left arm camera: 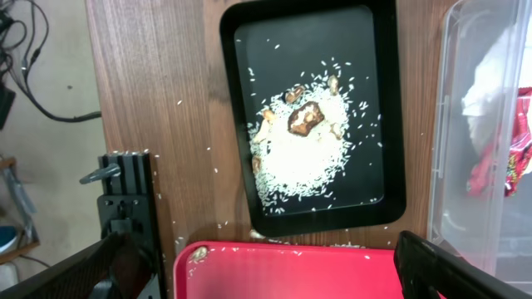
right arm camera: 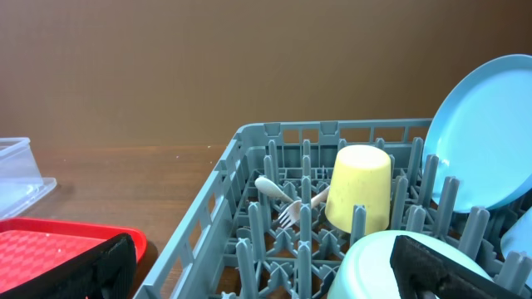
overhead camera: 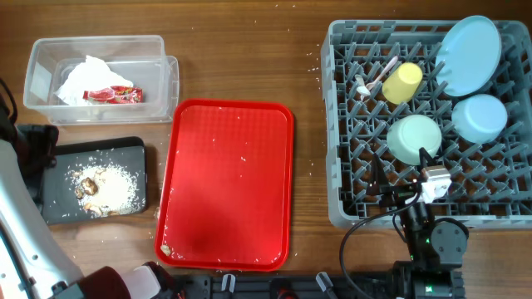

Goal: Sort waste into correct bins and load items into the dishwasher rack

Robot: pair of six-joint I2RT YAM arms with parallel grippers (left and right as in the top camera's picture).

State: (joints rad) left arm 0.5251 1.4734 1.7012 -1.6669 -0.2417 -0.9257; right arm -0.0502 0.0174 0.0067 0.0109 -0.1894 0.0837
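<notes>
The grey rack (overhead camera: 330,83) holds the yellow cup (overhead camera: 403,83), white fork (overhead camera: 378,76), blue plate (overhead camera: 470,54), light blue bowl (overhead camera: 480,116) and mint bowl (overhead camera: 414,137). My right gripper (right arm camera: 266,274) is open and empty over the rack's front, just short of the mint bowl (right arm camera: 374,262); cup (right arm camera: 359,187) and fork (right arm camera: 287,208) lie beyond. The clear box (overhead camera: 37,58) holds napkins (overhead camera: 87,76) and the red wrapper (overhead camera: 116,95). The black tray (left arm camera: 241,124) holds crumbs (left arm camera: 299,158) and a brown lump (left arm camera: 304,118). My left gripper (left arm camera: 274,274) is open and empty above the black tray.
The red tray (overhead camera: 229,183) lies between the black tray (overhead camera: 58,195) and the rack, with stray crumbs and a small scrap (left arm camera: 198,256) in one corner. Loose crumbs dot the wood around the trays. My left arm (overhead camera: 33,249) fills the lower left.
</notes>
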